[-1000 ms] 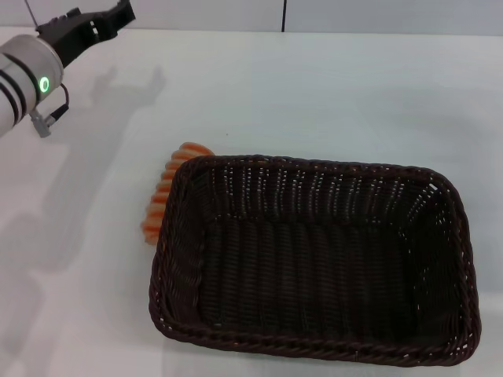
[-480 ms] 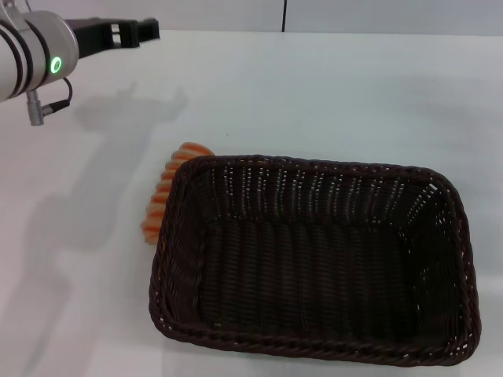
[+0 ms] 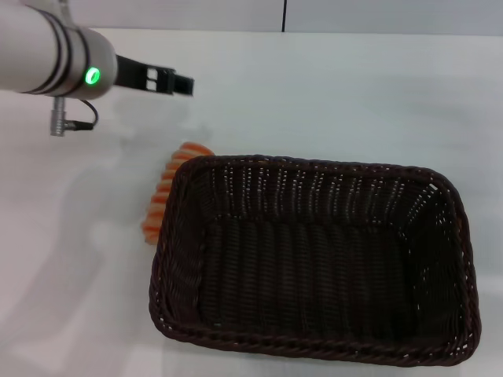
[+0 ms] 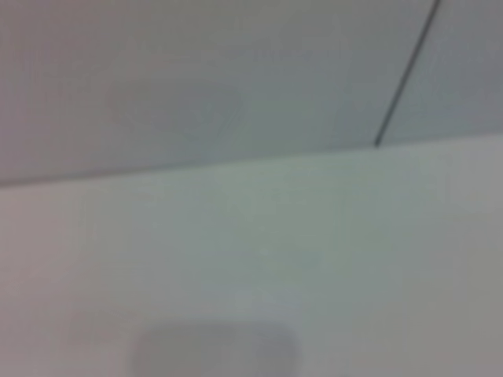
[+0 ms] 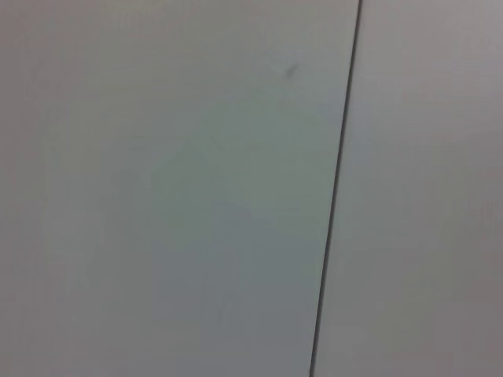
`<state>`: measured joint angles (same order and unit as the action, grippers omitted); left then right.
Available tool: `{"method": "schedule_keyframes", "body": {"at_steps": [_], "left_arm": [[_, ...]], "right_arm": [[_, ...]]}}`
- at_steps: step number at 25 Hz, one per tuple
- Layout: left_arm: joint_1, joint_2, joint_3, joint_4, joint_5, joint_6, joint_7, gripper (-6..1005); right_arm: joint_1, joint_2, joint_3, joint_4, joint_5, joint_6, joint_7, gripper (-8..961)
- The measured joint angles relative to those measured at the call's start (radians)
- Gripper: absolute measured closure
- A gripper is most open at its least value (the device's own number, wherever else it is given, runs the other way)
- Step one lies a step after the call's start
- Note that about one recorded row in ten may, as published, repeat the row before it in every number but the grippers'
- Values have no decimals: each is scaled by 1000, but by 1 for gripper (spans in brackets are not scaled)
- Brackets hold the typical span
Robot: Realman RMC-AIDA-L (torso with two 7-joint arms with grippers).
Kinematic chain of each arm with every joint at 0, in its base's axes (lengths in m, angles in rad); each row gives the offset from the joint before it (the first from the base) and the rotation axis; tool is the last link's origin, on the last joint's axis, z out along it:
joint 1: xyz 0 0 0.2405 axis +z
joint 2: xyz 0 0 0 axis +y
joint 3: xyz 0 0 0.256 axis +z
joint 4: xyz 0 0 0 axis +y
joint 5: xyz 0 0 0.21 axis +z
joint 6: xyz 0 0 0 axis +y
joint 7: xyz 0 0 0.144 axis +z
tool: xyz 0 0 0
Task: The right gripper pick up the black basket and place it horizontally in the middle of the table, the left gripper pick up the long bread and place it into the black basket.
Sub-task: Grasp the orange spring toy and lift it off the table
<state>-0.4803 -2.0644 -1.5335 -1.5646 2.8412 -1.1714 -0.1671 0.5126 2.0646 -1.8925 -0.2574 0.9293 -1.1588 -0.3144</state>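
Head view: the left gripper [image 3: 177, 82] has travelled from the far left corner of the desk [image 3: 338, 94] toward the centre and now hangs above the bare surface just behind the long bread [image 3: 167, 192]. Its black fingers point toward the robot's right. Whether they are parted or closed cannot be told from this angle; nothing is seen held in them. The black basket [image 3: 314, 259] has not shifted. It lies flat with its long side across the desk, near the middle, and it is empty. The long bread lies on the desk just beside the basket's left wall, partly hidden by the braided rim. The basket placement appears complete, and the arm's advance indicates that the approach to the loaf is under way. The gripper probably has to descend next to the basket wall, so contact with the rim is a risk.

Left wrist view: only bare desk and the wall behind it appear. Neither bread nor basket is in frame.

Right wrist view: only a plain wall panel with one dark seam appears. The right gripper is not visible in any view and seems parked.
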Motion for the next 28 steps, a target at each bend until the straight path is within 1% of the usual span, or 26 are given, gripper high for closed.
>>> {"method": "schedule_keyframes", "body": {"at_steps": [1,3,5,7,10,11,12,15,16,17,18,20,21,22,28], "left_arm": [[0,0,0,0,0,0,0,169],[-38,-1,-2,34,-14,-42,-2,170],[-38,-1,-2,34,-14,-42,-2,172],[-96,-3,-2,101,-45,-76,-10,173],[-144,-3,-2,182,-67,-81,-17,175],[-144,-3,-2,182,-67,-81,-17,175],[-170,-3,-2,226,-70,-78,-21,176],[-187,-3,-2,258,-71,-74,-23,178],[-207,-3,-1,291,-72,-69,-24,179],[-207,-3,-1,291,-72,-69,-24,179],[-225,-3,-1,324,-72,-65,-23,180],[-225,-3,-1,324,-72,-65,-23,181],[-243,-3,-2,355,-73,-64,-21,182],[-247,-3,-2,363,-74,-64,-22,183],[-251,-3,-2,383,-74,-73,-25,187]], "right_arm": [[-1,0,0,0,-4,0,0,593],[-2,0,0,0,-9,0,0,593],[-2,0,-1,1,-9,0,0,593],[-3,-1,-1,2,-10,0,0,593],[-4,-5,-1,2,-15,0,0,594],[-4,-5,0,2,-20,0,0,594],[-5,-6,0,2,-25,1,0,594],[-6,-8,1,3,-33,1,1,594],[-6,-8,1,3,-33,1,1,594],[-7,-9,0,3,-33,1,1,594],[-7,-9,0,3,-34,1,1,594],[-7,-9,0,3,-37,1,1,594],[-7,-9,1,3,-41,1,2,594],[-7,-9,3,3,-48,1,2,594],[-6,-9,6,3,-57,1,2,594]]}}
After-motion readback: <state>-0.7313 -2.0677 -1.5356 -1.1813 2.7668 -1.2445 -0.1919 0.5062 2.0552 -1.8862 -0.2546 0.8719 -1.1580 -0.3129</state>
